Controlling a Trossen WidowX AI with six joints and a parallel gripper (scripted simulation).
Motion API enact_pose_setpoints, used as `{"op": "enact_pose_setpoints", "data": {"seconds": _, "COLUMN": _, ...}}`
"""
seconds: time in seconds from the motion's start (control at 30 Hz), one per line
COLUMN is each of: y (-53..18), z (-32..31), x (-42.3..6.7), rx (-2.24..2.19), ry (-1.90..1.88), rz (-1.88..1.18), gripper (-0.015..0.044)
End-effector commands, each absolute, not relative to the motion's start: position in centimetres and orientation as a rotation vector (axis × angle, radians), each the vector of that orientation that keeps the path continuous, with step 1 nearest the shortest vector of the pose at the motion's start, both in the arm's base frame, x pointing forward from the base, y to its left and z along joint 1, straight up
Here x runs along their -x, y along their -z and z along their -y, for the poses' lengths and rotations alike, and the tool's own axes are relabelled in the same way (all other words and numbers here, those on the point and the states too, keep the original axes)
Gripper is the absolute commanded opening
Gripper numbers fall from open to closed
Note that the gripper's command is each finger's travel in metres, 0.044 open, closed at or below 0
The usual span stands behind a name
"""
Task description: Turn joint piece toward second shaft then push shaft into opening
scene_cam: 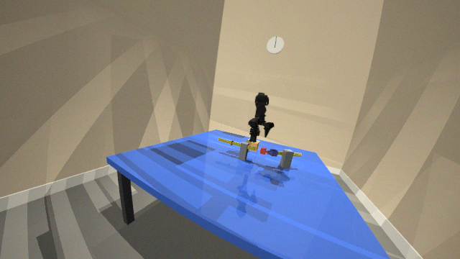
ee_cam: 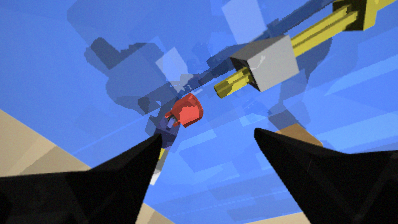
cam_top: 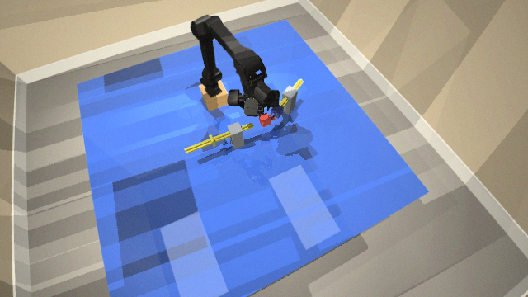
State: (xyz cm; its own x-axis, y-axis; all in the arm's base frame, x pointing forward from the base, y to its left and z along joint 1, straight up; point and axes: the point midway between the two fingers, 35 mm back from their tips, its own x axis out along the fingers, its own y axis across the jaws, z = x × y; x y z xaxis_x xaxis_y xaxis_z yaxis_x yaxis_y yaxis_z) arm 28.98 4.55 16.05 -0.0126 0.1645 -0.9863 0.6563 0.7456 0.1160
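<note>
The red square joint piece [cam_top: 265, 120] [scene_cam: 263, 151] [ee_cam: 189, 111] hangs on its hinges at the dark navy end [cam_top: 277, 111] [scene_cam: 273, 152] of the fixed shaft [cam_top: 299, 83] [scene_cam: 297, 154]. Its open side faces roughly toward the second shaft; exact alignment is hard to tell. The yellow second shaft [cam_top: 198, 148] [scene_cam: 224, 140] [ee_cam: 320, 36] passes through its grey block [cam_top: 236, 137] [scene_cam: 244, 152] [ee_cam: 278, 65]. Its tip is apart from the red piece, with a gap between. My gripper [scene_cam: 267, 134] [ee_cam: 208, 134] is open and empty, above the joint piece and touching nothing.
The fixed shaft's grey block [cam_top: 289, 100] [scene_cam: 286, 160] stands on the blue table top [cam_top: 355, 165] [scene_cam: 201, 173]. A collar [cam_top: 212, 140] [scene_cam: 231, 143] sits on the second shaft beyond its block. The arm's orange base block [cam_top: 214, 101] stands behind the shafts.
</note>
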Motion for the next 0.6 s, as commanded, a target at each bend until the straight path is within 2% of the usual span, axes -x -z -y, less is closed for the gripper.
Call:
{"op": "enact_pose_setpoints", "data": {"seconds": 0.0, "y": -15.7, "z": -3.9, "x": -28.9, "rx": -0.802, "ry": 0.501, "rz": -1.558, "gripper": 0.044}}
{"op": "enact_pose_setpoints", "data": {"seconds": 0.57, "y": -13.7, "z": -0.7, "x": -28.3, "rx": -1.383, "ry": 0.807, "rz": -1.5, "gripper": 0.044}}
